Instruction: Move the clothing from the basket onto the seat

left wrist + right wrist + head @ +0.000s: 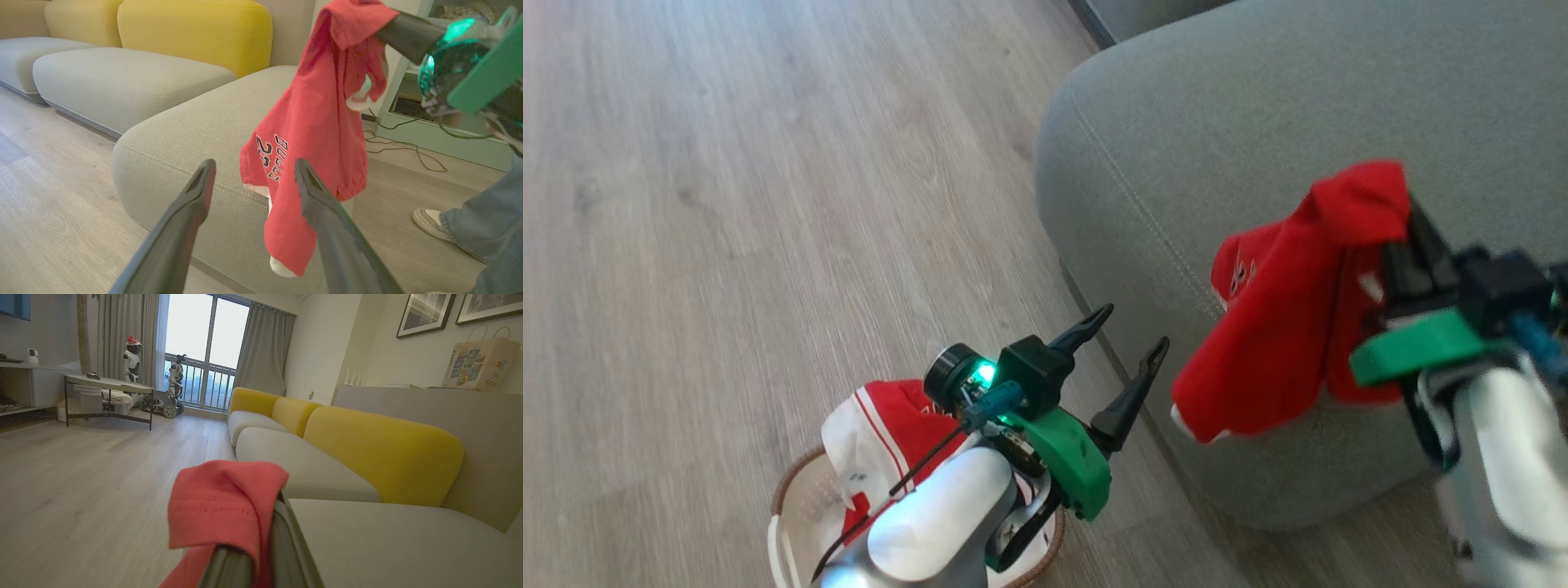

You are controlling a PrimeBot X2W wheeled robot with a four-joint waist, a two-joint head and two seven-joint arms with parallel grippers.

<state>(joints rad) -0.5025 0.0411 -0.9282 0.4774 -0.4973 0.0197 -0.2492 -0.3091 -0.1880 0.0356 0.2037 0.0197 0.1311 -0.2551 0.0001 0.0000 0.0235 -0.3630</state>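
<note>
Seat [1258,122]: a grey cushion with a stitched seam; we saw its rounded corner nearest the robot.
Held clothing: a red Bulls garment [1282,327] hung in the air from the right gripper [1405,241], draped down in front of that corner; we could not tell whether it touched the seat.
Right hand: the right gripper was clenched tight on a top fold of the red Bulls garment.
Left hand: the left gripper [1131,331] was released, with its fingers spread and nothing between them, above the basket [788,490].
Basket: it stood on the wood floor [727,204] near the seat's edge, and a red-and-white garment [882,433] lay piled in it.
Person: we saw a jeans leg and a pale shoe [429,222] on the floor past the corner.
</note>
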